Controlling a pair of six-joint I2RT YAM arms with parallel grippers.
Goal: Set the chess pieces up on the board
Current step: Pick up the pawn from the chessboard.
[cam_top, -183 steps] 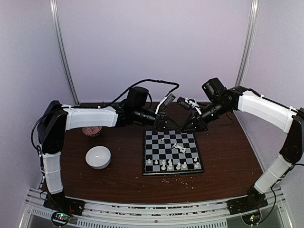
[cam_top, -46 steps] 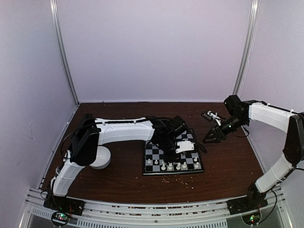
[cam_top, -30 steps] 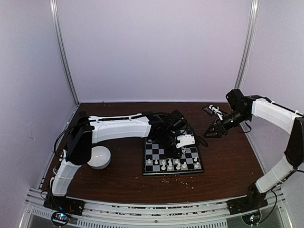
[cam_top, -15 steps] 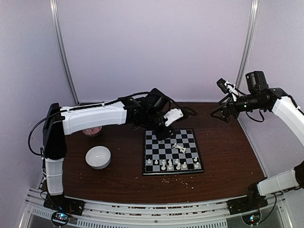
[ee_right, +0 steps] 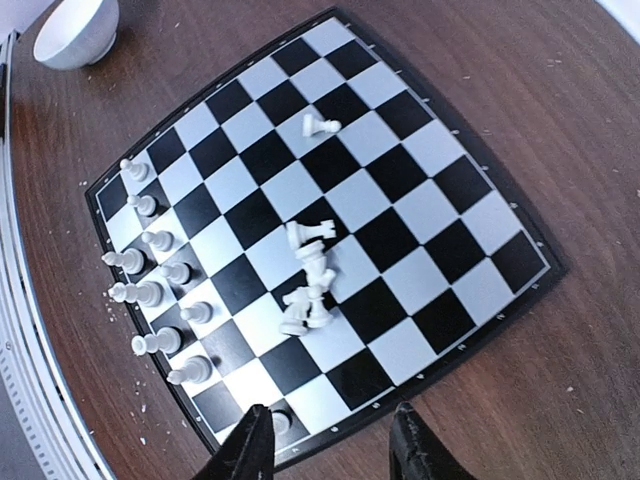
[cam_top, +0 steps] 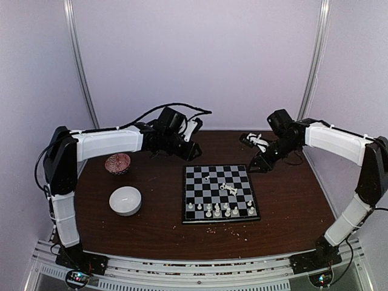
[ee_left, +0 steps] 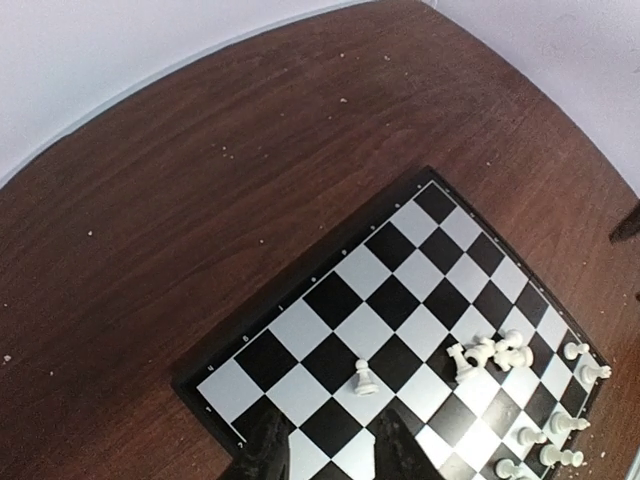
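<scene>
The board (cam_top: 220,193) lies at the table's middle right, and it shows in the left wrist view (ee_left: 330,300) and the right wrist view (ee_right: 400,190) too. A row of white chess pieces (cam_top: 218,211) stands along its near edge. A small heap of fallen pieces (cam_top: 229,188) lies mid-board, also seen from the left wrist (ee_left: 490,352) and the right wrist (ee_right: 310,280). One lone pawn (cam_top: 207,179) lies on its side apart (ee_left: 365,377). My left gripper (cam_top: 193,151) is open and empty off the board's far left corner (ee_left: 330,455). My right gripper (cam_top: 254,165) is open and empty off the far right corner (ee_right: 330,450).
A white bowl (cam_top: 125,200) sits left of the board, also in the right wrist view (ee_right: 75,25). A reddish patterned bowl (cam_top: 117,163) sits behind it. Crumbs (cam_top: 224,229) are scattered in front of the board. Walls close in the back and sides.
My left gripper has pulled back left, off the board's far edge. My right arm has come down from a raised pose to the board's far right corner. The pieces have not moved.
</scene>
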